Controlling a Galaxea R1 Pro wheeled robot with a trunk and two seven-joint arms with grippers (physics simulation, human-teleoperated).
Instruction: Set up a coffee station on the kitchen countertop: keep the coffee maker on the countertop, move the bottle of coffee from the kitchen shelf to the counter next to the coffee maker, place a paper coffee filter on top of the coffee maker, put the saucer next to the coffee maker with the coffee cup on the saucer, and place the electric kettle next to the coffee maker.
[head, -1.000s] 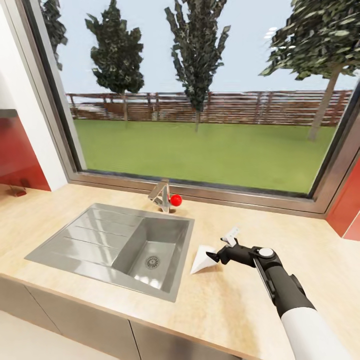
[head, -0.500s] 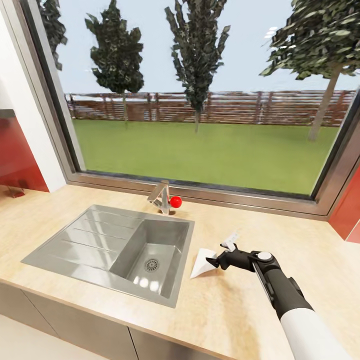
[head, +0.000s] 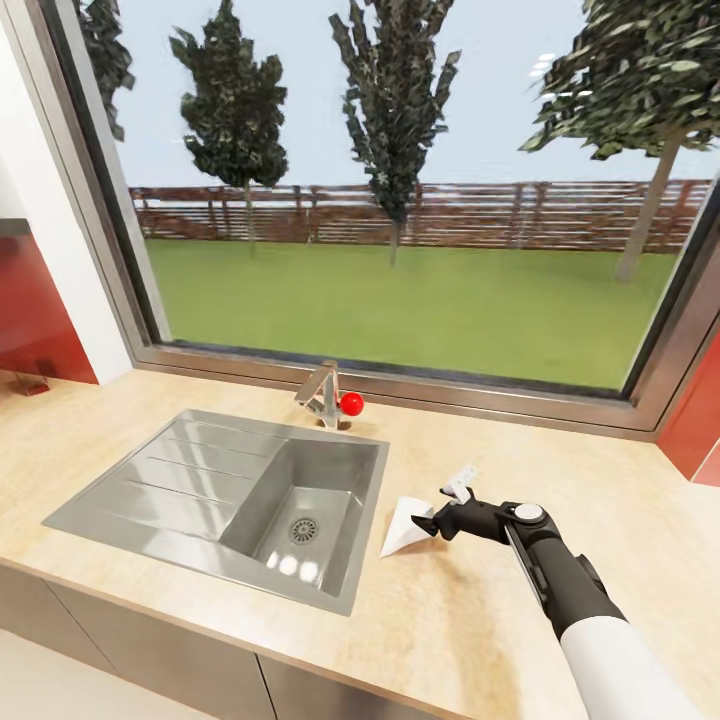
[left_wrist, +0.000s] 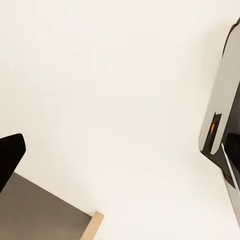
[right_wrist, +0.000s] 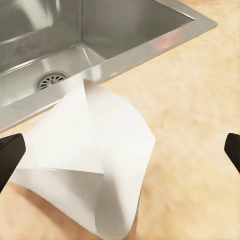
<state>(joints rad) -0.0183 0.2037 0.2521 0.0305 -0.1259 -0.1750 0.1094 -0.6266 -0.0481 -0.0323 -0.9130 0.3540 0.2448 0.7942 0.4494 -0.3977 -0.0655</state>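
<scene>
Right gripper spread wide, holding nothing, just beside paper coffee filter lying on countertop near sink. Left gripper state: cannot tell.

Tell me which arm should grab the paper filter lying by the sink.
Right. The right gripper sits open at the paper coffee filter on the countertop beside the sink, fingers either side in its wrist view. The left wrist camera faces a pale surface, no filter nearby.

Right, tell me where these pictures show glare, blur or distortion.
Head view: window frame bows from wide-angle distortion; bright spots glint in the stainless steel sink. Right wrist view: beige stone countertop smears soft beside the white paper cone filter. Left wrist view: pale and featureless.
</scene>
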